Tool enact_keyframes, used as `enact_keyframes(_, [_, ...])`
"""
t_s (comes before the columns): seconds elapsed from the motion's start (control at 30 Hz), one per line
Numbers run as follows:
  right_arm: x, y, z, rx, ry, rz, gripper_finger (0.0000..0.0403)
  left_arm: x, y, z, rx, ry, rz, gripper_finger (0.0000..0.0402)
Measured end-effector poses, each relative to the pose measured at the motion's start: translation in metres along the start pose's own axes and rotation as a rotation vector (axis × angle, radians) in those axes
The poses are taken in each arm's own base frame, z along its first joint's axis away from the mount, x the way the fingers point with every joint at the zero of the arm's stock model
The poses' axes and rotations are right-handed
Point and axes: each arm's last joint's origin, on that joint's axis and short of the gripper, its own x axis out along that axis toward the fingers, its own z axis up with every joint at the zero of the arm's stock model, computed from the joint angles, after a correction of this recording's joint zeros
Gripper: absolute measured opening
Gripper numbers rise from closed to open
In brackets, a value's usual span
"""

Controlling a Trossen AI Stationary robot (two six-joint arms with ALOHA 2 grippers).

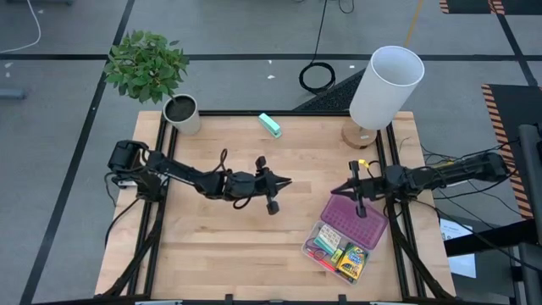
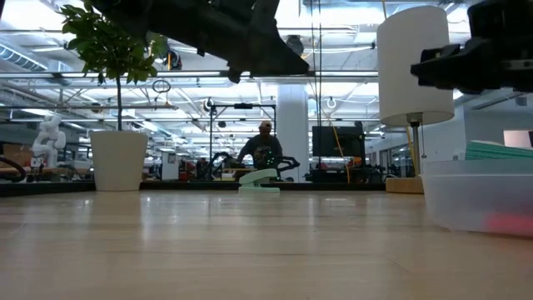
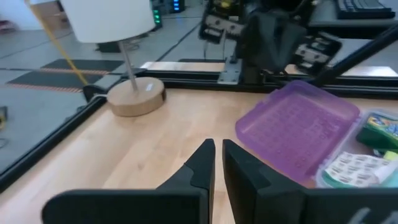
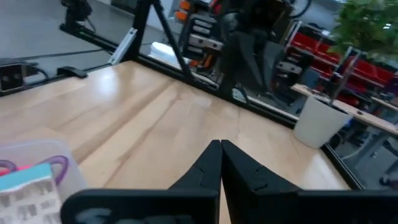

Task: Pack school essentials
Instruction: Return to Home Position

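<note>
A: Nearest the front edge of the bench (image 1: pixel 254 254), what lies there?

B: A clear pencil box (image 1: pixel 340 250) at the front right, open. The green-yellow crayon box (image 1: pixel 353 262) sits in it, with a red pen (image 1: pixel 323 260) along its front side and a small multicoloured card (image 1: pixel 325 244) beside them. Its purple lid (image 1: pixel 356 219) is swung back, away from the front.

A: And the arms?

B: The right gripper (image 1: pixel 336 191) hovers just beyond the lid, pointing toward the bench's middle, fingers (image 4: pixel 214 163) pressed together on nothing. The left gripper (image 1: pixel 286 181) hangs over the middle of the bench, facing the right one; its fingers (image 3: pixel 205 163) stand almost together, a thin slit between them, also holding nothing.

A: Farther back?

B: A teal stapler (image 1: pixel 269 124) lies near the rear edge. A white pot (image 1: pixel 181 113) with a leafy plant (image 1: pixel 146 63) stands at the rear left corner, a white-shaded lamp (image 1: pixel 385 87) on a wooden base at the rear right. Past the bench, in the low view, a person (image 2: pixel 263 146) is in the room.
</note>
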Motion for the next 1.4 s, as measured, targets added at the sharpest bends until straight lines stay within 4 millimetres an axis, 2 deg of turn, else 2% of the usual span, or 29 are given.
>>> enact_keyframes(0.13, [-0.001, -0.005, 0.007, 0.024, -0.095, -0.056, 0.0, 0.002, 0.003, 0.0, 0.012, -0.001, -0.029, 0.0035])
enact_keyframes(0.3, [-0.001, -0.005, 0.005, 0.032, -0.072, -0.05, 0.0, 0.002, 0.004, 0.001, 0.058, -0.006, -0.039, 0.0035])
enact_keyframes(0.63, [-0.015, -0.009, 0.013, 0.04, -0.155, -0.096, 0.0, 0.002, 0.003, -0.001, 0.095, 0.009, -0.061, 0.0035])
enact_keyframes(0.77, [-0.019, -0.008, 0.011, 0.057, -0.136, -0.096, 0.0, -0.004, 0.006, 0.009, 0.106, -0.011, -0.061, 0.0035])
enact_keyframes(0.93, [-0.026, -0.01, 0.013, 0.054, -0.163, -0.14, 0.0, -0.025, 0.017, 0.011, 0.089, -0.044, -0.053, 0.0035])
enact_keyframes(1.23, [-0.035, -0.01, 0.014, 0.023, -0.194, -0.17, 0.0, -0.068, 0.029, -0.013, 0.0, -0.107, -0.056, 0.0035])
enact_keyframes(1.4, [-0.035, -0.01, 0.013, 0.003, -0.175, -0.188, 0.0, -0.076, 0.031, -0.019, -0.005, -0.113, -0.056, 0.0035])
